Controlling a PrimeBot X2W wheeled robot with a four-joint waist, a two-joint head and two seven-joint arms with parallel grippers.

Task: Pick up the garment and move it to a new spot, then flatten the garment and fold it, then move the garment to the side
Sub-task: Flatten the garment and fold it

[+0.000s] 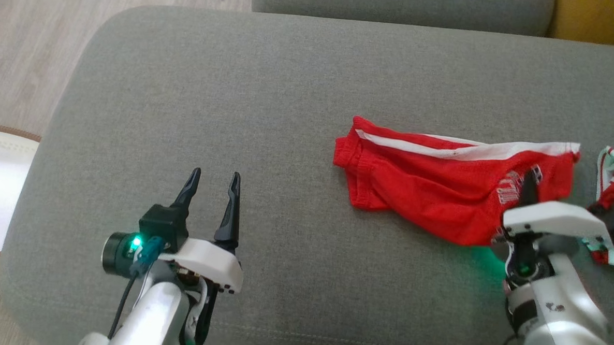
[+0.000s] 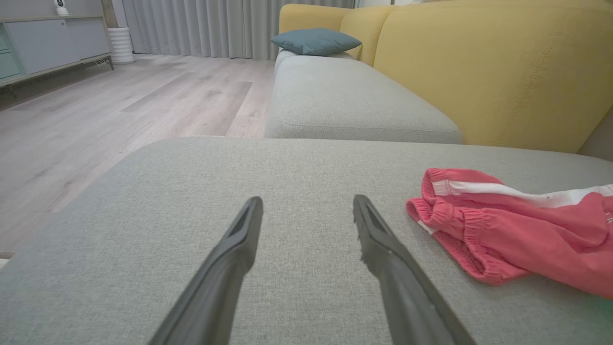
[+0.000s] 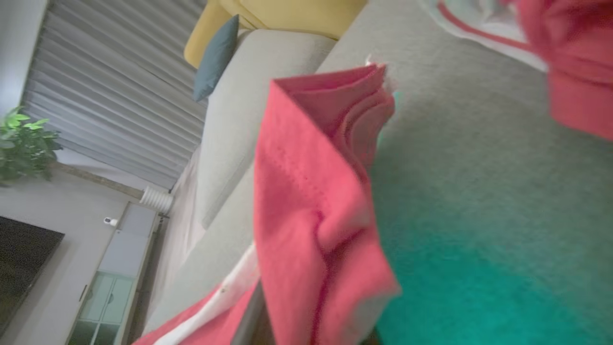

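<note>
Head view: the red shorts (image 1: 441, 194) lie on the right part of the grey couch seat (image 1: 238, 86). The right claw (image 1: 528, 188) is pressed together, pinching their right end. The left claw (image 1: 213, 186) is spread wide, well apart from them.

Left wrist view: the red shorts (image 2: 517, 235) lie off to the right, cut off by the edge. They have a white stripe.

Right wrist view: a blurry fold of the red shorts (image 3: 311, 201) hides the right claw's fingers.
</note>
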